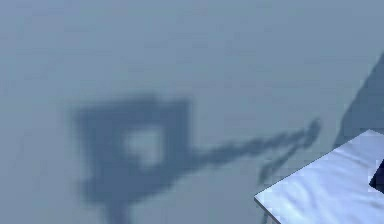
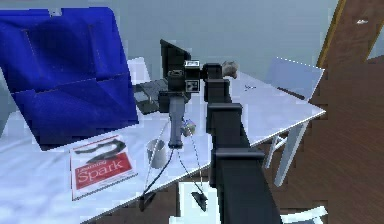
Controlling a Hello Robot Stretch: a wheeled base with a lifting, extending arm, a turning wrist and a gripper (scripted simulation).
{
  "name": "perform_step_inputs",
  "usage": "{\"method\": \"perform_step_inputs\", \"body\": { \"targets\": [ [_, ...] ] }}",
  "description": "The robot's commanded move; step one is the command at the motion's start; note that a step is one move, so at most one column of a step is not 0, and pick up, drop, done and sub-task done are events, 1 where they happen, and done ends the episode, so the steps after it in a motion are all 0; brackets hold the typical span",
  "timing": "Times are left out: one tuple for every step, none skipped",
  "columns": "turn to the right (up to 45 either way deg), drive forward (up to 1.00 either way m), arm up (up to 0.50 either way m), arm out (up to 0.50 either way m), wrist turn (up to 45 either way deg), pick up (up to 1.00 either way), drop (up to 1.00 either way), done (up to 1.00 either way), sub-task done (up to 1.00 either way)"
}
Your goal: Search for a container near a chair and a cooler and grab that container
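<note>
Gripper (image 2: 162, 100) at the smooth white table (image 2: 270, 112)
I'm seeing a boxy blue cooler (image 2: 65, 70) at its ten o'clock — whether it's holding anything, I can't tell.

You saw a smooth white bench (image 2: 280, 110), a matte blue fabric-looking cooler (image 2: 70, 70), a red-covered paper magazine (image 2: 103, 165), and a brown wood-grained panel (image 2: 355, 60).

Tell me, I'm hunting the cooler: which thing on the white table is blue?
The big box at the arm side view's left, on the table; the flat booklet beside it is red and white.
</note>
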Motion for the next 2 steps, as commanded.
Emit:
{"method": "perform_step_inputs", "body": {
  "targets": [
    [0.0,0.00,0.00,0.00,45.0,0.00,0.00,0.00,0.00],
    [0.0,0.00,0.00,0.00,45.0,0.00,0.00,0.00,0.00]
  ]
}}
